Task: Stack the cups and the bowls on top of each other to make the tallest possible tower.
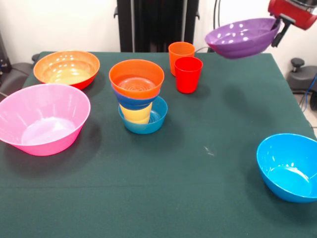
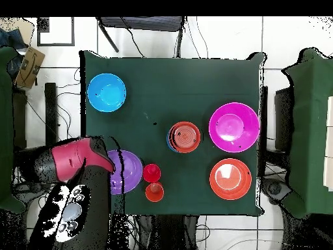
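Note:
My gripper [image 1: 278, 26] is shut on the rim of the medium purple bowl [image 1: 241, 37] and holds it tilted in the air above the table's far right corner. In the overhead view, the gripper [image 2: 106, 163] and purple bowl [image 2: 128, 171] are at the lower left. The tower [image 1: 138, 96] stands mid-table. It is a small blue bowl, the yellow cup, another small blue bowl and the small orange bowl on top; it also shows in the overhead view [image 2: 184, 137]. The orange cup [image 1: 181, 53] and red cup [image 1: 188, 74] stand upright side by side behind the tower.
The large orange bowl [image 1: 67, 68] sits at the far left and the large pink bowl [image 1: 43, 119] in front of it. The bright blue bowl [image 1: 290, 166] sits at the near right edge. The robot's black pedestal [image 1: 156, 22] stands behind the table.

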You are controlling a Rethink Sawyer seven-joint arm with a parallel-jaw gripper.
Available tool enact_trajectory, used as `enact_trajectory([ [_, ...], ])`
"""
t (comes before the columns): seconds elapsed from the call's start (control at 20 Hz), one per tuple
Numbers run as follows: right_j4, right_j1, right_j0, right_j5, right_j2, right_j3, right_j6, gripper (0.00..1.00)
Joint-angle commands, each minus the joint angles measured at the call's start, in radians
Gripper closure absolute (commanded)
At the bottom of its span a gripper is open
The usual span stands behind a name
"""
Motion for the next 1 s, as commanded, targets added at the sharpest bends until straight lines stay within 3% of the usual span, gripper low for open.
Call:
enact_trajectory([
  [0.05, -0.071, -0.049, -0.045, 0.160, 0.075, -0.100, -0.153, 1.00],
  [0.4, -0.139, -0.099, -0.123, 0.219, 0.050, -0.115, -0.242, 1.00],
  [0.75, -0.310, -0.046, -0.201, 0.317, 0.038, -0.248, -0.358, 1.00],
  [0.85, -0.373, -0.021, -0.214, 0.299, 0.031, -0.275, -0.366, 1.00],
  [1.0, -0.439, 0.033, -0.241, 0.177, 0.039, -0.263, -0.318, 1.00],
])
